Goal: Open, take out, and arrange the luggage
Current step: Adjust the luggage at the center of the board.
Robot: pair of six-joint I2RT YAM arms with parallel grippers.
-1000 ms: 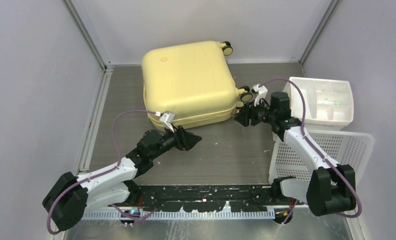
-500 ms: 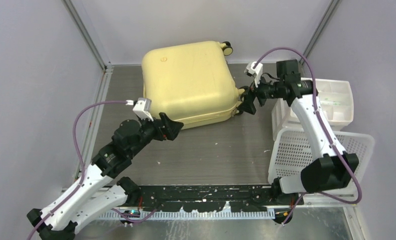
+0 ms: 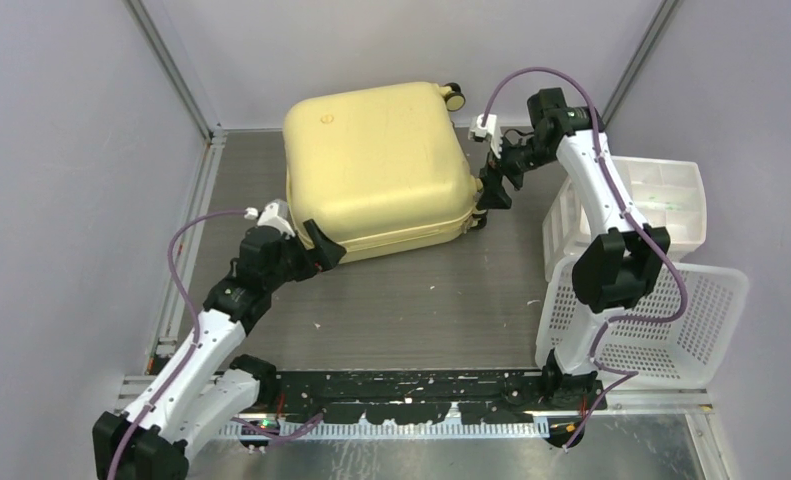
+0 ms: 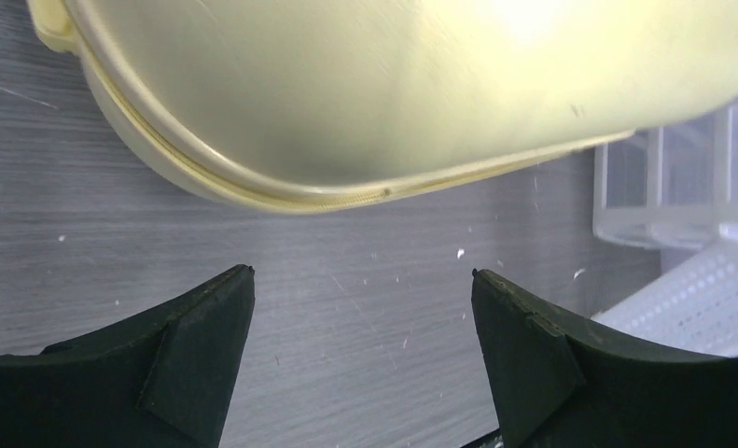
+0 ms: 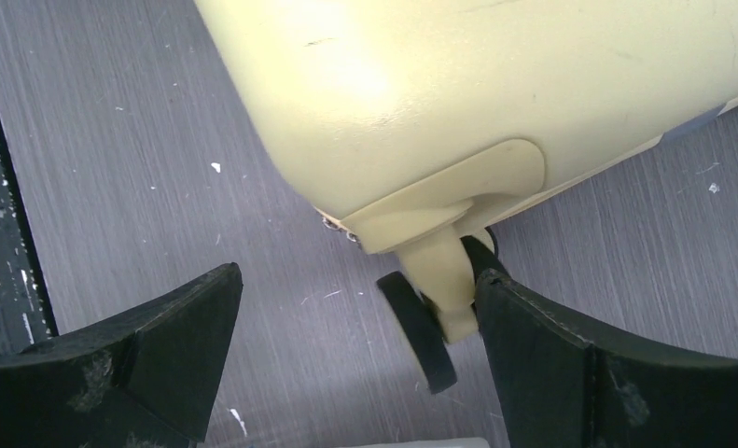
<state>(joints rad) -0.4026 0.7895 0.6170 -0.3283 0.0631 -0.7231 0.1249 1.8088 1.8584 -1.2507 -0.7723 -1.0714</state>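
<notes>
The luggage (image 3: 376,165) is a pale yellow hard-shell suitcase lying flat and closed at the back of the table, with caster wheels on its right side. My left gripper (image 3: 325,243) stands open just in front of its near left corner; in the left wrist view the zip seam of the luggage (image 4: 393,84) runs above the open left gripper (image 4: 360,273), which holds nothing. My right gripper (image 3: 493,195) is open at the near right corner. In the right wrist view a caster wheel (image 5: 419,331) of the luggage (image 5: 495,84) sits between the jaws of the right gripper (image 5: 357,271), close against the right finger (image 5: 570,364).
A white drawer bin (image 3: 661,195) stands to the right of the suitcase, with a white perforated basket (image 3: 671,310) tilted in front of it. Grey walls close in the left, back and right. A black strip (image 3: 411,385) runs along the near edge.
Both grippers have opened wider. The left gripper moved left and back to the suitcase's near left corner. The right arm swung up and back, its gripper now around the near right wheel.
</notes>
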